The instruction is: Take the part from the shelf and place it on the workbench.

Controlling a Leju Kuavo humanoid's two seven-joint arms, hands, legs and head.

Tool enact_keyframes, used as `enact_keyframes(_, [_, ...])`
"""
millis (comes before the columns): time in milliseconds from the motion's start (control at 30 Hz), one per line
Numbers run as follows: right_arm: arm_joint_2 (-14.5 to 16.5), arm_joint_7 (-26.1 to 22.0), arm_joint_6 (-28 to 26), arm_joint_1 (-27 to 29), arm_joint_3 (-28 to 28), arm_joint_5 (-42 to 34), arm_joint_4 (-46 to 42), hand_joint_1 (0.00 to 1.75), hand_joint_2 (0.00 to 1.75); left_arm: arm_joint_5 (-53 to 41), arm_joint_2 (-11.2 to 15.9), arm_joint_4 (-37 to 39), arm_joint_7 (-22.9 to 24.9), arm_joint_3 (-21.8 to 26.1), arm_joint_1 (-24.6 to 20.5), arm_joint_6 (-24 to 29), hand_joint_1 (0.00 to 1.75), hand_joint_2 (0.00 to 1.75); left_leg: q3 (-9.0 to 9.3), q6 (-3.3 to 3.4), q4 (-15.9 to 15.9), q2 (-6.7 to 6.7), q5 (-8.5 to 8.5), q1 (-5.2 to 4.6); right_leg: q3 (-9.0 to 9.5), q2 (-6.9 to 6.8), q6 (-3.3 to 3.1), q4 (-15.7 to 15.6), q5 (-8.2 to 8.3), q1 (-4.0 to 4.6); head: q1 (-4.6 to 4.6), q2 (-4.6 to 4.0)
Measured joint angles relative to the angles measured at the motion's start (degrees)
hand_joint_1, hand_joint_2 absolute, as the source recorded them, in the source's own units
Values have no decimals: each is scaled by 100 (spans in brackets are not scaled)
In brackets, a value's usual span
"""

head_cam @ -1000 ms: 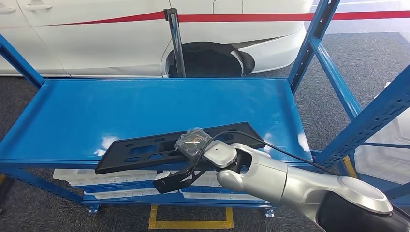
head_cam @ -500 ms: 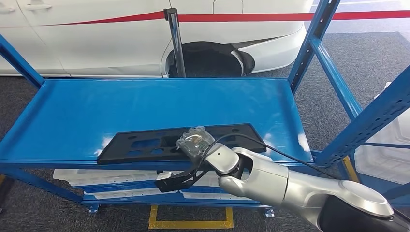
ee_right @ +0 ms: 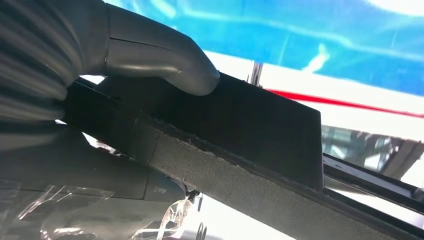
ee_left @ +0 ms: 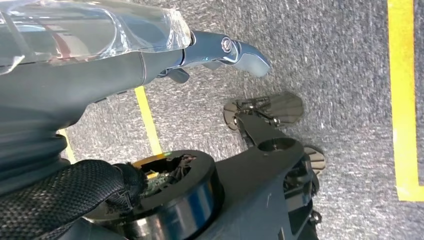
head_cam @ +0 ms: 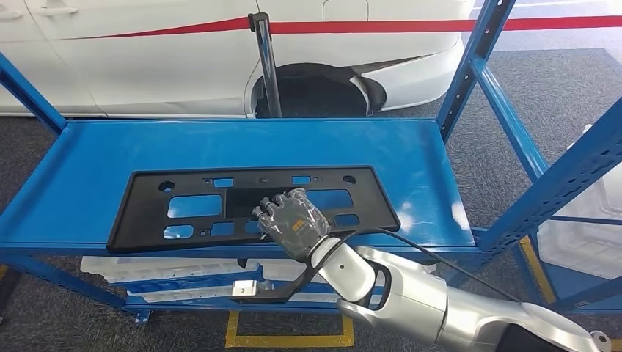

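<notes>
part tipped up, gripped by right hand

The right hand grips the black part at its near edge; the left hand hangs down, fingers straight.

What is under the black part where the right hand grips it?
The right hand grips the black part above the blue shelf; its thumb presses one face. The shelf surface beneath shows through the part's cut-outs.
</notes>
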Motion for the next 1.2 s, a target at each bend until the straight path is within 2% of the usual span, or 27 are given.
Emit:
enact_keyframes(233, [-116,-151,265,133,-131,521,-422,175,175,-72,36,0,-53,-1,-16,-169,0,175,-3,5,9,0,-5,-4,3,-1,10,-11,8,-14,0,0])
enact_keyframes(333, [-153,-195,401,154,-165,553,-554,175,175,-58,53,0,-28,-4,-28,-196,0,175,75,114,-144,8,100,-1,56,-7,87,-113,69,-36,-2,1])
enact_keyframes(367, [-165,-203,427,156,-178,547,-593,175,175,-53,55,0,-19,-5,-29,-205,0,175,147,159,-285,21,181,19,57,-8,110,-84,21,-25,2,1])
enact_keyframes(400, [-182,-206,451,157,-189,539,-630,175,175,-50,53,0,-13,-7,-31,-210,0,175,216,184,-415,38,256,46,9,-8,135,60,-105,-21,6,1])
enact_keyframes(467, [-223,-207,501,173,-200,494,-676,175,175,-52,50,0,-9,-10,-36,-218,0,175,269,194,-527,64,320,89,-252,-10,205,726,-509,-65,17,0])
enact_keyframes(500, [-248,-207,527,195,-202,463,-688,175,175,-52,50,0,-9,-12,-40,-221,0,175,264,182,-521,68,325,108,-395,-12,255,1087,-669,-104,19,1])
enact_keyframes(533, [-272,-206,546,220,-204,430,-692,175,175,-53,49,0,-8,-13,-42,-225,0,175,254,162,-507,70,321,132,-472,-16,305,1310,-735,-149,20,1])
enact_keyframes(567, [-294,-206,560,239,-206,396,-697,175,175,-53,49,0,-8,-13,-45,-230,0,175,240,125,-482,70,311,165,-448,-23,363,1322,-691,-198,21,1])
enact_keyframes(600, [-312,-204,569,248,-212,370,-706,175,175,-53,49,0,-7,-13,-47,-236,0,175,221,71,-436,70,291,209,-302,-35,431,1099,-550,-251,22,1])
enact_keyframes(633, [-326,-203,574,250,-221,351,-719,175,175,-53,49,0,-7,-13,-52,-242,0,175,193,-2,-362,70,255,254,-70,-51,515,707,-391,-312,22,0])
enact_keyframes(667, [-333,-201,580,249,-231,336,-732,175,175,-53,68,2,-7,-13,-59,-247,0,175,139,-83,-282,65,213,286,137,-37,581,390,-278,-338,26,0])
enact_keyframes(700, [-339,-200,587,250,-240,326,-751,175,175,-54,79,4,-7,-14,-70,-253,0,175,85,-161,-192,55,168,302,247,-6,586,202,-195,-352,28,0])
enact_keyframes(733, [-346,-198,592,248,-249,319,-766,175,175,-54,86,7,-8,-14,-80,-255,0,175,27,-224,-101,42,134,310,281,29,545,126,-212,-356,30,0])
enact_keyframes(767, [-352,-194,598,250,-255,306,-778,175,175,-54,93,9,-7,-15,-86,-257,0,175,-32,-267,-43,25,124,312,219,70,455,208,-245,-333,27,0])
enact_keyframes(800, [-359,-190,604,251,-261,285,-795,175,175,-53,83,9,-7,-16,-88,-260,0,175,-70,-298,4,12,124,326,147,80,353,253,-258,-334,22,1])
enact_keyframes(867, [-368,-167,619,253,-269,218,-817,175,175,-52,83,9,-5,-17,-80,-260,0,175,-166,-320,130,17,41,357,55,71,218,292,-268,-309,6,1])
enact_keyframes(900, [-372,-156,627,253,-272,185,-829,175,175,-54,84,9,-5,-17,-81,-261,0,175,-246,-311,319,32,-112,357,15,62,166,295,-242,-294,1,1])
enact_keyframes(933, [-378,-141,634,253,-279,158,-836,175,175,-57,84,9,-4,-17,-85,-261,0,175,-360,-289,633,48,-340,340,-24,52,122,291,-212,-270,-7,0])
enact_keyframes(1000, [-393,-109,639,254,-292,132,-849,175,175,-73,84,9,-2,-17,-95,-261,0,175,-636,-211,1461,60,-844,260,-108,35,52,291,-149,-202,-14,0])
enact_keyframes(1033, [-403,-94,638,257,-296,124,-854,175,175,-82,84,9,2,-18,-98,-261,0,175,-708,-158,1765,59,-994,207,-152,31,25,293,-117,-157,-16,0])
enact_keyframes(1067, [-411,-83,638,258,-297,118,-859,175,175,-89,84,9,5,-19,-99,-260,0,175,-682,-89,1868,58,-1034,146,-190,29,1,294,-84,-110,-16,0])
enact_keyframes(1100, [-420,-75,637,260,-300,114,-863,175,175,-94,84,9,9,-20,-99,-260,0,175,-544,-4,1742,57,-967,79,-219,29,-20,295,-53,-64,-16,1])
enact_keyframes(1200, [-438,-53,631,261,-318,107,-894,175,175,-132,92,9,38,-33,-94,-258,0,175,187,332,605,77,-592,-141,-251,26,-49,275,39,25,-9,1])
